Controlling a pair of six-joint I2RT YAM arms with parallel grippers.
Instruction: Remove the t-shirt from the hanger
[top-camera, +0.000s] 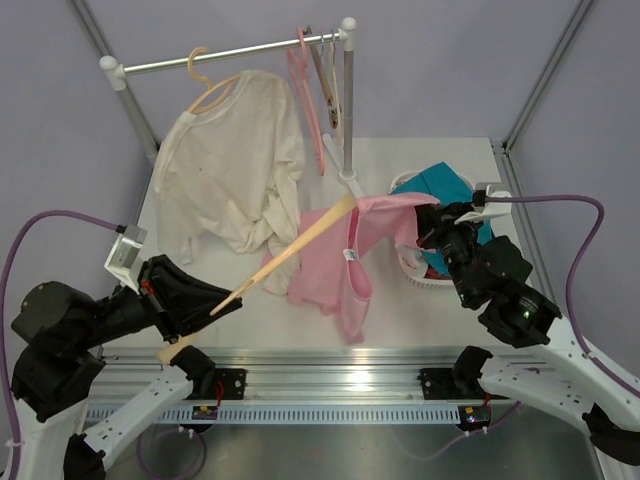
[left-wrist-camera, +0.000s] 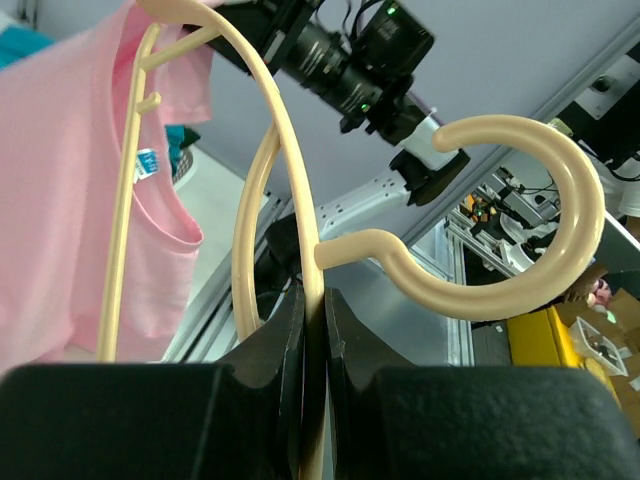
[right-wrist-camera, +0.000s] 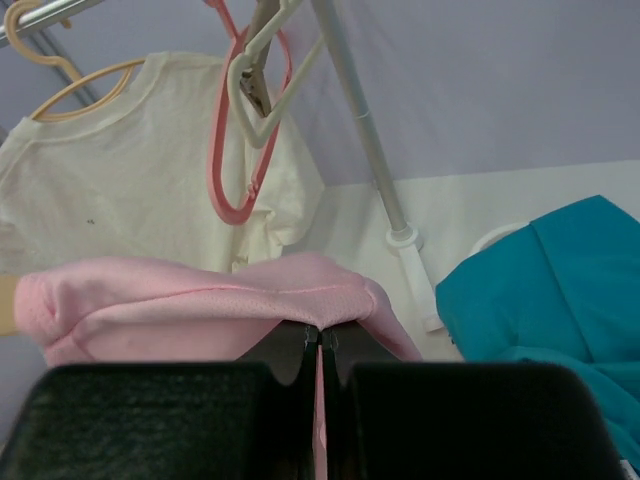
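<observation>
From above, the left gripper (top-camera: 225, 300) holds the hanger (top-camera: 290, 255) by its hook end, low and near the arm bases, so the slim arm slants up across the table (top-camera: 470, 165) to the t-shirt (top-camera: 340, 270). The shirt hangs off the far end of that arm, most of it drooping down toward the table. The right gripper (top-camera: 432, 228) has one shoulder or sleeve pinched beside the basket (top-camera: 415, 275). The shirt looks about half off; I'd judge the next move is pulling the two arms apart so the cloth slides clear of the tip. There's room toward the near edge, less at the back, where the rail post (top-camera: 347, 100) and cream shirt (top-camera: 230, 160) stand close.

The left wrist view shows the fingers (left-wrist-camera: 290, 340) clamped tight on the hanger's neck just below the hook (left-wrist-camera: 520, 220), pink cloth off to the left.

The right wrist view shows the fingers (right-wrist-camera: 300, 345) closed on a pink fold, with the teal garment (right-wrist-camera: 550, 290) just beside it.
</observation>
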